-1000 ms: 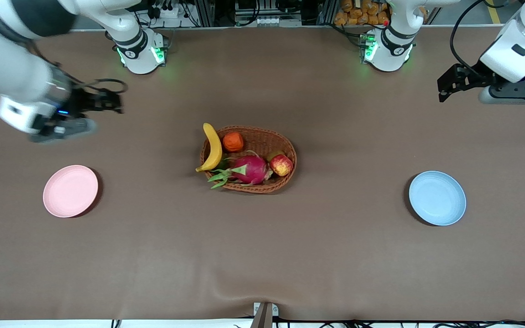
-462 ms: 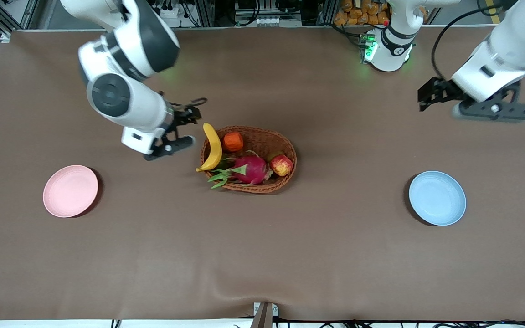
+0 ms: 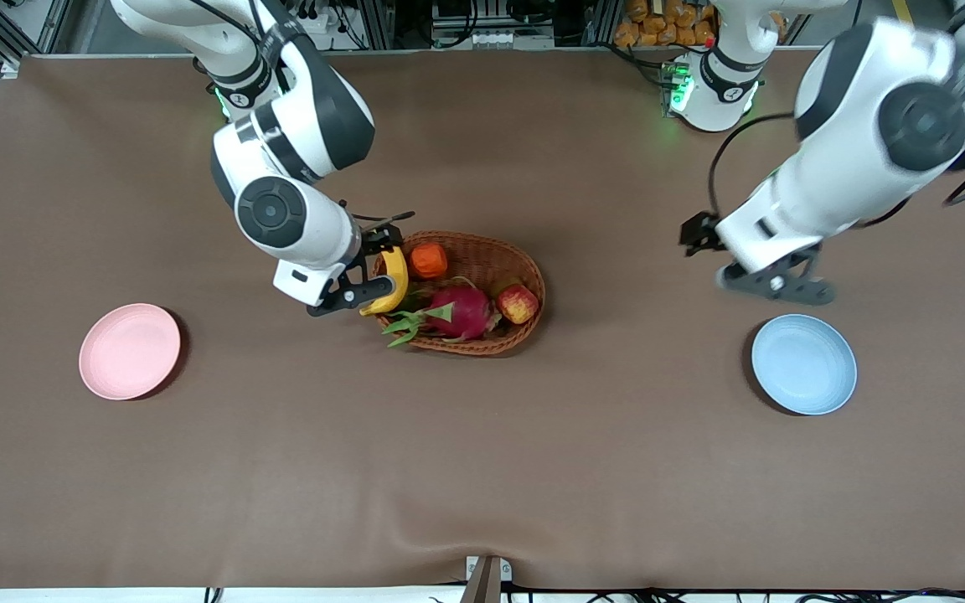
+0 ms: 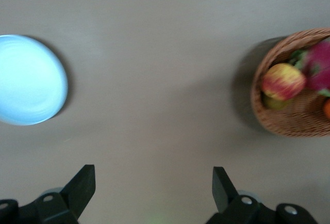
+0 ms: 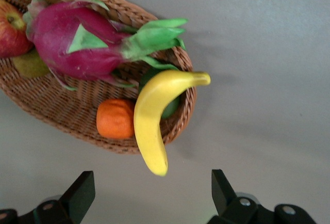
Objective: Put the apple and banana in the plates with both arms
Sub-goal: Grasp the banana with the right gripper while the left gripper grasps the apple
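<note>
Right hand [image 5: 148, 195] open over banana [image 5: 152, 115] | left hand [image 4: 149, 193] open

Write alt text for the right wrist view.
The open right gripper hovers over a banana lying across the rim of a wicker basket, which also holds a dragon fruit, an orange fruit and an apple.
</note>
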Action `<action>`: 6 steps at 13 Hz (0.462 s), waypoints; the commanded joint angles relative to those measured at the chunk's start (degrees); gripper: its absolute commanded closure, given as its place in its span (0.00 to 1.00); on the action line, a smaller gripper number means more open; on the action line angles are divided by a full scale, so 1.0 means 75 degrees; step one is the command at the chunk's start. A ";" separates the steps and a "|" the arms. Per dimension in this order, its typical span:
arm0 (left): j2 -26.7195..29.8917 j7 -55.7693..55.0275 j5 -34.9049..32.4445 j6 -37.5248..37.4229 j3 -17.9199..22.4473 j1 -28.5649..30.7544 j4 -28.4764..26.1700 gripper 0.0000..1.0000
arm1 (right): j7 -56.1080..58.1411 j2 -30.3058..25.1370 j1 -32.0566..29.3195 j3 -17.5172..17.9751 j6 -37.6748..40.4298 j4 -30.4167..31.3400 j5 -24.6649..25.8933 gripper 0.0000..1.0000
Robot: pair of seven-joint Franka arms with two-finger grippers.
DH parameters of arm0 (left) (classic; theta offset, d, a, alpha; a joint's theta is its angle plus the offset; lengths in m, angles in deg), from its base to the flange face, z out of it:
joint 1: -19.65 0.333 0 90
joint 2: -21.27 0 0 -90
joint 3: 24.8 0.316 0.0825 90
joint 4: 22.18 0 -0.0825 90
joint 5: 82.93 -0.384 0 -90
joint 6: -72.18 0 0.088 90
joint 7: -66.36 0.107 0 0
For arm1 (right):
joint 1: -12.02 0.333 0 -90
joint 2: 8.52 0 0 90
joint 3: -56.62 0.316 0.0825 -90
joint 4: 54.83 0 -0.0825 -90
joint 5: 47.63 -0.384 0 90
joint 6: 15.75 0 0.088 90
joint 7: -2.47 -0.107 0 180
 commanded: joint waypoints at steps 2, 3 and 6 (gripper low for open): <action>-0.0782 -0.1932 0.0364 0.1708 -0.0193 -0.0818 -0.0348 0.00 | -0.0157 0.0101 0.0197 -0.0086 -0.0891 0.0548 -0.0102 0.00; -0.1040 -0.2589 0.0364 0.2107 -0.0193 -0.1076 -0.0349 0.00 | -0.0157 0.0206 0.0197 -0.0086 -0.0997 0.0572 -0.0102 0.00; -0.1476 -0.4454 0.0353 0.3325 -0.0193 -0.1616 -0.0744 0.00 | -0.0157 0.0476 0.0278 -0.0086 -0.1208 0.0794 -0.0311 0.00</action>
